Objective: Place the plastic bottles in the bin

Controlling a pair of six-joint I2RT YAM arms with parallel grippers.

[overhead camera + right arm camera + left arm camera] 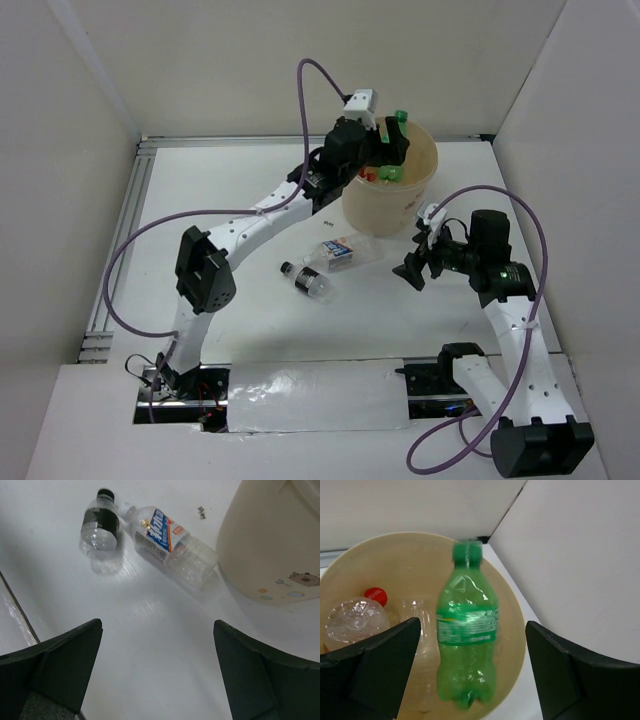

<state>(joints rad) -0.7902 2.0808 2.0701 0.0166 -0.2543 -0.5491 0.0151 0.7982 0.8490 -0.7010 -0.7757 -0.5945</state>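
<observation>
Left fingers (385, 670): two black pads, spread wide, gripping nothing. Between them, touching neither, is a green plastic bottle with a green cap (466, 645). It stands upright and motion-blurred over the open mouth of the large round beige bin (395, 555), and is judged to be dropping in. Contents of the bin, at 9 to 10 o'clock of the green bottle: a clear crumpled bottle (352, 622), a red cap (376, 596) beside it, and at least one more clear bottle (417, 615) against the inner wall; an exact count cannot be told. Right fingers (60, 665): two black pads, also wide apart and empty, hanging above bare white worktop (150, 645) just beside the bin at its 5 o'clock in the top view. Ahead of them at 11 o'clock lies a clear bottle with a black cap and dark label (100, 527). At 12 o'clock lies a clear bottle with a blue, white and orange label (172, 550), on its side, its base near the bin wall and its neck close by the dark-labelled one. The bin's outer wall, with a small cartoon mark (302, 578), stands at 2 o'clock. Progress, as judged: several bottles binned, the green one going in, two left on the worktop, both within the right fingers' likely reach.
</observation>
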